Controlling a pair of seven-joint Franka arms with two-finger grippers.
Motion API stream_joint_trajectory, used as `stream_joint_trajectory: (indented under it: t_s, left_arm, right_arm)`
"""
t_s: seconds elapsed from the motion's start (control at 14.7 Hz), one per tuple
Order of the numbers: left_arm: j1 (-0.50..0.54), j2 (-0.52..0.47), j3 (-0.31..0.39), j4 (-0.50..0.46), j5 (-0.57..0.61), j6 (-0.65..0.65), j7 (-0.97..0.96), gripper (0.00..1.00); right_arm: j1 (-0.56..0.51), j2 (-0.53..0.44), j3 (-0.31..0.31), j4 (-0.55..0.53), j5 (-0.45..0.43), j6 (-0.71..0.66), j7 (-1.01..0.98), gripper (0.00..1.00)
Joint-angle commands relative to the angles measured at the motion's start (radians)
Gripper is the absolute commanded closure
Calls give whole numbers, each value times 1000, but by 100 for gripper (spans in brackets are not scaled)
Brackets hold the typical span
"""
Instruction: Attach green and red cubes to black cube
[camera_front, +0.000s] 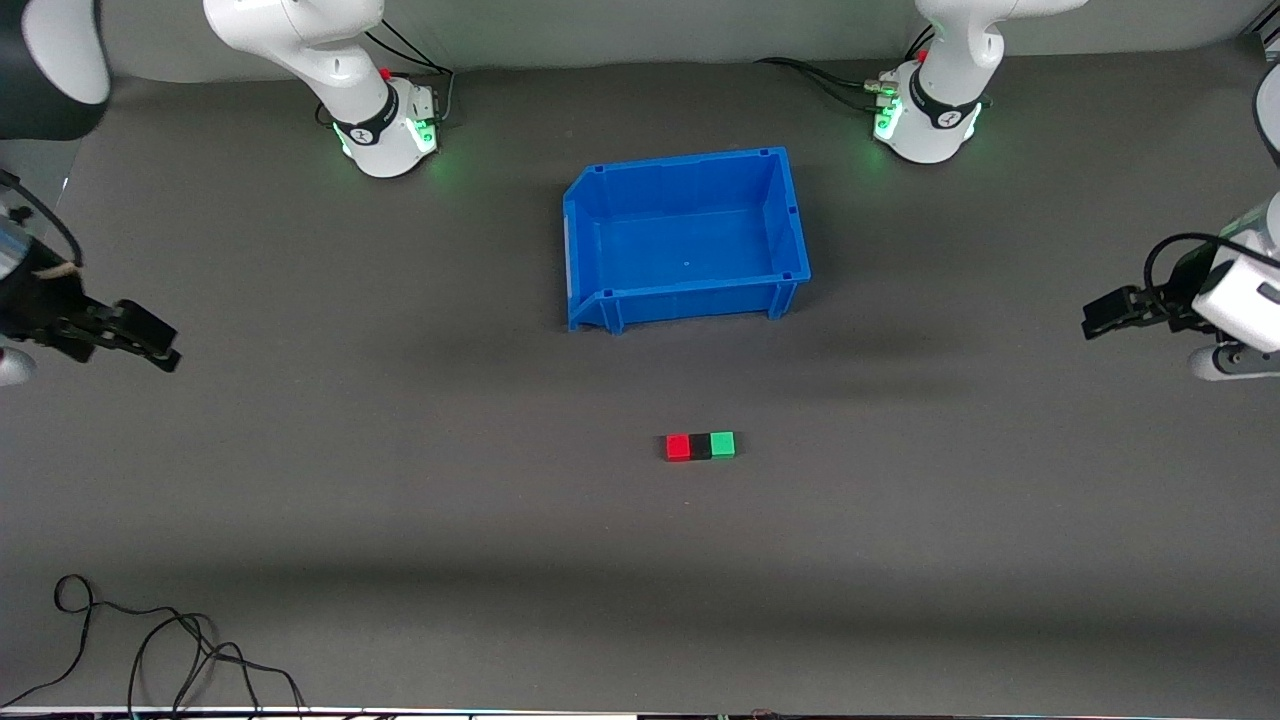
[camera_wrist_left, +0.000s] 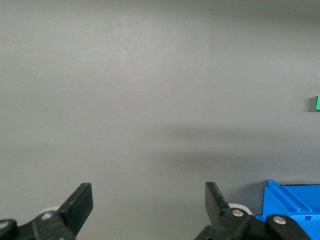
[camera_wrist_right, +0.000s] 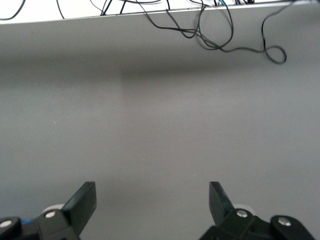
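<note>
The red cube (camera_front: 678, 446), the black cube (camera_front: 700, 445) and the green cube (camera_front: 722, 443) lie in one row, touching, on the dark table nearer the front camera than the blue bin (camera_front: 600, 300). The black cube is in the middle, the red toward the right arm's end, the green toward the left arm's end. My left gripper (camera_front: 1095, 320) (camera_wrist_left: 149, 197) is open and empty over the table at the left arm's end. A sliver of the green cube (camera_wrist_left: 317, 103) shows in the left wrist view. My right gripper (camera_front: 160, 345) (camera_wrist_right: 151, 197) is open and empty over the right arm's end.
The blue bin, empty, stands mid-table between the bases; its corner shows in the left wrist view (camera_wrist_left: 290, 200). Loose black cables (camera_front: 150, 650) lie at the table's front edge toward the right arm's end and show in the right wrist view (camera_wrist_right: 215, 35).
</note>
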Motion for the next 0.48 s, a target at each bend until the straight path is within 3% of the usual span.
stream_joint_trajectory:
  t_s: [0.0,0.2,0.41]
  left_arm:
    - [-10,26,-4,49,11,-10,5,0]
    - [-9,59,-5,123,13,-42,21,0]
    - [-9,53,-5,120,14,-68,5,0]
  right_arm:
    - [-65,-33,51,-31,-20,14,-84,0]
    - [-60,-39,40,-23,-12,-75,-72,0]
    - [-59,-39,41,-21,15,-107,-75,0]
